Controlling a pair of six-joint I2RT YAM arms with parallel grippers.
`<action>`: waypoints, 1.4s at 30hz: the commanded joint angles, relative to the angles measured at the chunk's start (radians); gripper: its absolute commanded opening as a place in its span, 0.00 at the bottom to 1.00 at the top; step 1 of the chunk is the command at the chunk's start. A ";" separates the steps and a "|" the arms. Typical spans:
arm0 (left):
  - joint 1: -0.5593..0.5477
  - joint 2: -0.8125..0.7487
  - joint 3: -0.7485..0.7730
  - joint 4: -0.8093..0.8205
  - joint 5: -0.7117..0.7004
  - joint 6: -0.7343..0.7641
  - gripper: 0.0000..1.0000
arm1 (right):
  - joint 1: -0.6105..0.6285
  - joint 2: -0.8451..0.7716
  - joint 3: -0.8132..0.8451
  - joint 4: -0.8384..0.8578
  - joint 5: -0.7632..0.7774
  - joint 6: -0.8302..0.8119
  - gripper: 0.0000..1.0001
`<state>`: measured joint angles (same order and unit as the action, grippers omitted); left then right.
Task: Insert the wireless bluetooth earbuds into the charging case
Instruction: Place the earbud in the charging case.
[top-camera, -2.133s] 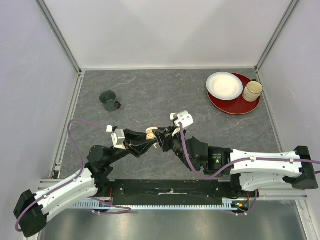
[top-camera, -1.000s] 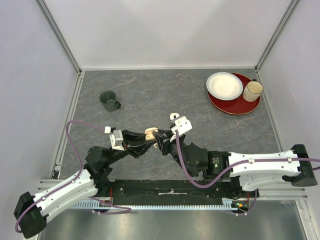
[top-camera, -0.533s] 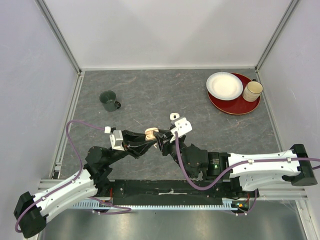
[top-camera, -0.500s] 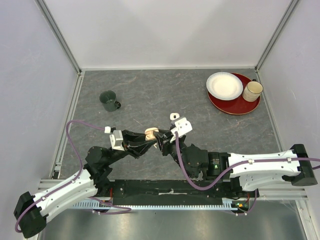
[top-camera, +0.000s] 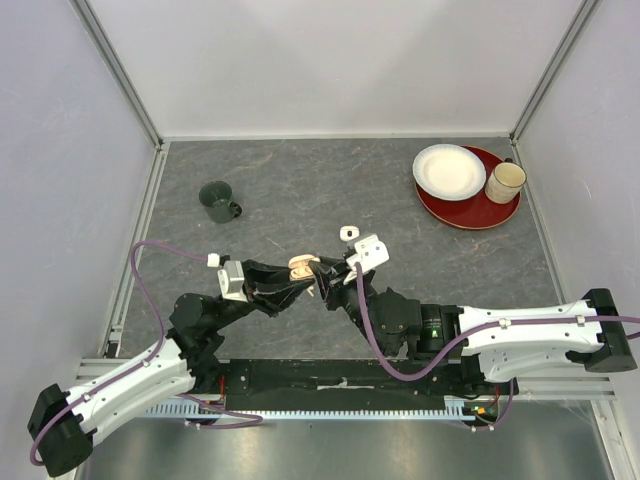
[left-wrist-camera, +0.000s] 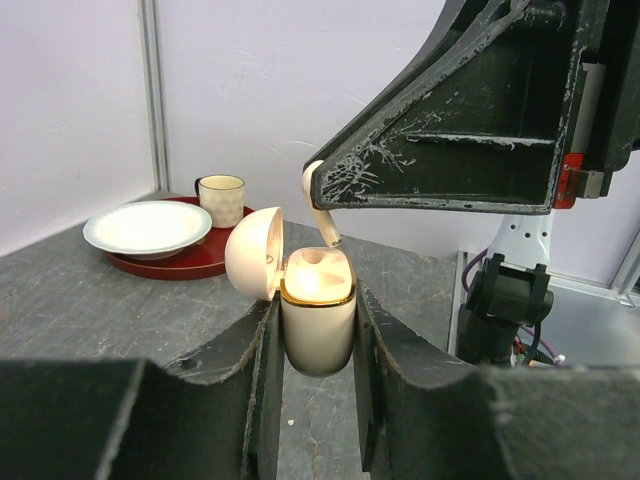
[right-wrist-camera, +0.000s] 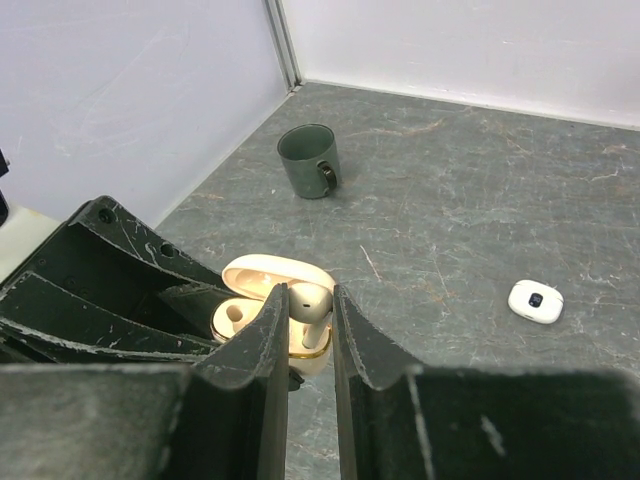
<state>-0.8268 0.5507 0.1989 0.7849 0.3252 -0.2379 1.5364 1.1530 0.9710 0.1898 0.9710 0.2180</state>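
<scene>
Nearest us, both arms reach in from the near edge and meet mid-worktop (top-camera: 300, 170). The left claw (left-wrist-camera: 317, 312) is pressed in on the charging case (left-wrist-camera: 318, 345), holding it upright off the surface with its lid swung open. The right claw (right-wrist-camera: 308, 300) is pinched almost fully together on a pale beige earbud (left-wrist-camera: 322, 215), stem pointing down at the mouth of the case.

What has changed? Very little, and that tells us something. Over the last couple of seconds the right wrist has nudged only slightly, and in the last half second both claws have barely stirred. We read this as fine alignment: the earbud sits just over the rim, not yet seated as far as we can tell, and one well in the case looks bare from the right wrist view. A short, careful push down looks like the next need.

Just beyond lies a small white piece (top-camera: 348, 232); we cannot tell what it is. Farther back stand a green mug (top-camera: 217, 200) and a red tray (top-camera: 470, 215) carrying a bowl (top-camera: 449, 171) and a cup (top-camera: 505, 182).
</scene>
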 joint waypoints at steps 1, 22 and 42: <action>0.002 -0.003 0.028 0.056 0.034 0.014 0.02 | 0.008 -0.016 -0.008 0.057 0.024 -0.017 0.00; 0.000 0.005 0.020 0.083 0.023 -0.021 0.02 | 0.007 0.011 -0.038 0.065 -0.006 0.011 0.00; 0.000 -0.017 0.019 0.083 -0.012 -0.024 0.02 | 0.007 0.022 -0.046 0.037 -0.029 -0.065 0.00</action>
<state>-0.8268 0.5522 0.1989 0.7876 0.3458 -0.2462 1.5360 1.1717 0.9382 0.2481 0.9688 0.1932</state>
